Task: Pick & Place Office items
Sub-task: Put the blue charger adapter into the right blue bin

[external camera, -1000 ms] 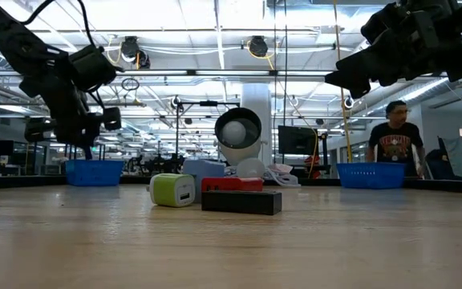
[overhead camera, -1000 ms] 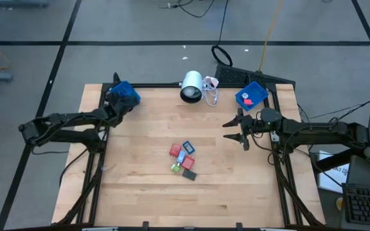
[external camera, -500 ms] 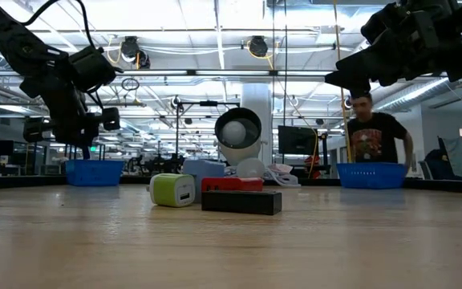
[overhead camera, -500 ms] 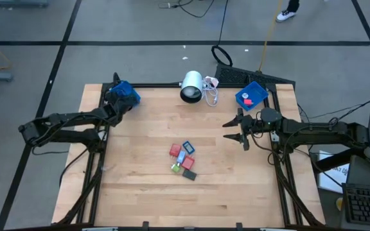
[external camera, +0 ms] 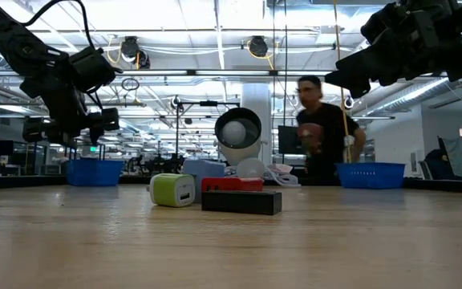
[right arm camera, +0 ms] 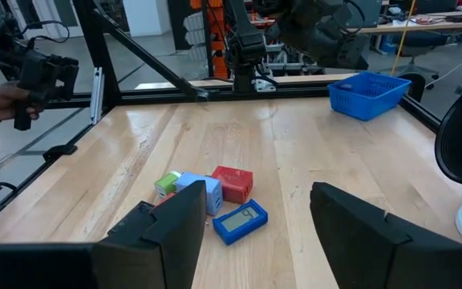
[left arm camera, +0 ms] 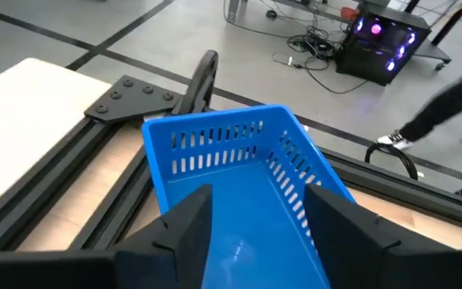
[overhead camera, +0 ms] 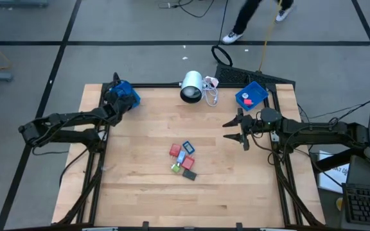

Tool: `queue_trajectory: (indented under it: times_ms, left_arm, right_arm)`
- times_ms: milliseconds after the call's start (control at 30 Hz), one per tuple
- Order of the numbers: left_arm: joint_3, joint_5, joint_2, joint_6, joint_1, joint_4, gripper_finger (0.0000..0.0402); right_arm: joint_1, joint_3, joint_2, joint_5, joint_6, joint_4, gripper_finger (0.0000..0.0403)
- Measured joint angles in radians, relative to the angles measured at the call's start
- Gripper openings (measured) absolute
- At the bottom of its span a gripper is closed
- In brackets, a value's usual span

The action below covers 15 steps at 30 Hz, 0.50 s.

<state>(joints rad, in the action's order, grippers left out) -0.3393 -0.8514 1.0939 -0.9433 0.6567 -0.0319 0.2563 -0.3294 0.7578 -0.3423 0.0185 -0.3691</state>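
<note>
The office items lie clustered at the table's middle: a red block, a flat blue piece, a green block and a dark grey bar, all resting flat on the wood. My left gripper hangs open above the blue bin at the far left corner, with nothing between its fingers. My right gripper hovers open over the table's right part, pointing toward the cluster, well clear of it.
A second blue bin with a red piece inside stands at the far right corner. A white lamp-like cylinder with its cable lies at the far edge. A person walks behind the table.
My left gripper has opened above the far left bin without moving away. The right arm has kept still. The person behind the table has walked on toward the left of the low view.
</note>
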Motion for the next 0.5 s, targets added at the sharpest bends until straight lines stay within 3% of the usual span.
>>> queue_trajectory:
  times_ms: [233,500]
  left_arm:
    - [0.000,0.088,-0.020,0.144,-0.001,0.062,0.0233]
    - [0.000,0.326,-0.113,0.235,-0.001,0.105,0.0239]
  right_arm:
    - [0.000,0.000,0.000,0.000,0.000,0.000,0.0212]
    - [0.000,0.000,0.000,0.000,0.000,0.001,0.0212]
